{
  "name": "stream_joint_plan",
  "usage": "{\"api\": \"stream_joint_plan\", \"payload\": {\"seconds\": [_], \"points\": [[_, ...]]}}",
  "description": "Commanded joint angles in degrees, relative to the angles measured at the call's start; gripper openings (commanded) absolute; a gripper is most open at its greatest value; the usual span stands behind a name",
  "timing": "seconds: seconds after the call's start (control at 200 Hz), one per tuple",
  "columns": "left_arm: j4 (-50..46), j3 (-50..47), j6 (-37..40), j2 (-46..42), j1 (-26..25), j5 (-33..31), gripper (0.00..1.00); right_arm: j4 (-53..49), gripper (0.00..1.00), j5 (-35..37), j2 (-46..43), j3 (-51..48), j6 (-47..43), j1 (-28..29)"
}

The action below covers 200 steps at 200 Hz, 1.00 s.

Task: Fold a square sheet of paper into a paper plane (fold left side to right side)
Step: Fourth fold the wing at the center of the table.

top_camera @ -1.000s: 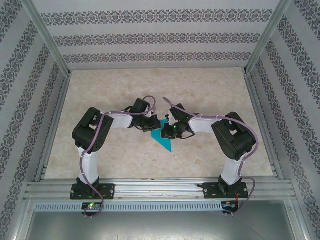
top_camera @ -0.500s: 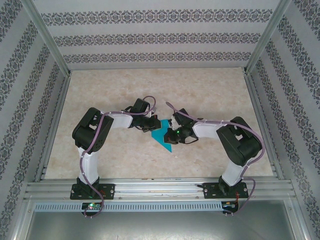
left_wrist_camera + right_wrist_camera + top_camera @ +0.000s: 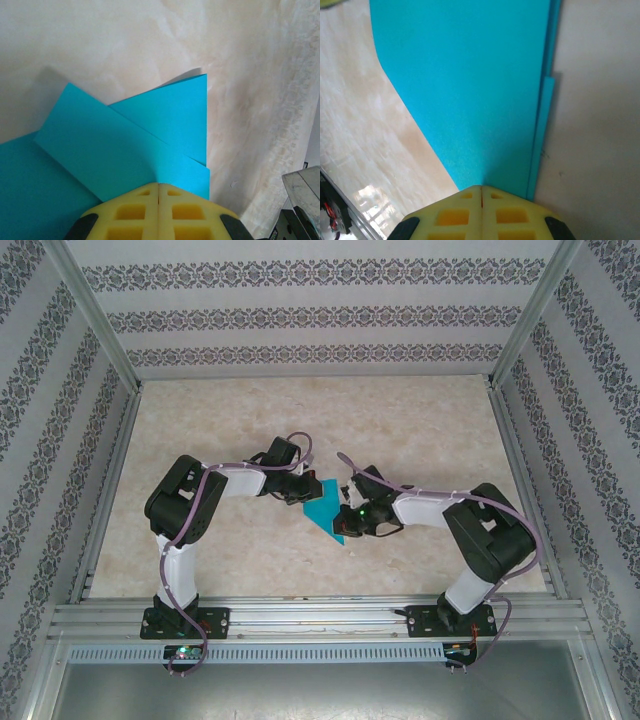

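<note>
The square sheet of paper (image 3: 322, 510) lies mid-table, turquoise and folded into a pointed paper plane shape with its tip toward the near right. My left gripper (image 3: 305, 493) is shut, its yellow tips (image 3: 159, 184) resting on the paper's (image 3: 125, 135) layered flaps at the far left end. My right gripper (image 3: 345, 527) is shut too. Its tips (image 3: 481, 186) press on the flat paper (image 3: 470, 90) beside a long folded edge, close to the pointed end. Neither gripper has paper between its fingers.
The marble-patterned table (image 3: 420, 430) has free room all round the paper. Patterned walls and aluminium posts close in the sides and back. A metal rail (image 3: 320, 615) with both arm bases runs along the near edge.
My right gripper has slid along the paper toward its near pointed end, and its elbow has swung right and nearer. The left arm and the paper have stayed put.
</note>
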Motion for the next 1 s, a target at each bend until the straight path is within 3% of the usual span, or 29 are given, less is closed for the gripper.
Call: {"api": "stream_joint_plan", "payload": {"seconds": [0.0,0.445,0.575,0.64,0.764,0.924,0.994], "points": [[-5.5,-0.5,1.8,2.2,-0.5,-5.7,0.00,-8.7,0.00,1.3,-0.7,-3.6,0.6,1.1],[-6.5,1.6,2.9,1.3,-0.5,-5.0,0.00,-14.6,0.00,1.7,-7.8,-5.0,-1.1,0.8],[-5.7,2.9,2.6,-0.5,-0.6,-2.4,0.07,-17.4,0.00,1.4,-11.6,-3.2,-2.9,-1.0],[-5.6,3.9,2.6,-2.0,-0.5,-1.0,0.15,-17.5,0.05,1.1,-13.5,-2.3,-4.0,-2.7],[-6.9,6.2,3.8,-6.0,-0.4,-0.3,0.26,-16.4,0.24,0.8,-15.2,-0.2,-7.2,-5.5],[-9.1,6.6,6.5,-12.8,0.4,-3.4,0.30,-10.1,0.39,-3.3,-12.6,2.1,-9.6,-8.6],[-8.6,4.8,7.1,-16.4,1.2,-5.3,0.31,-7.6,0.41,-4.4,-10.3,3.5,-10.7,-9.2]]}}
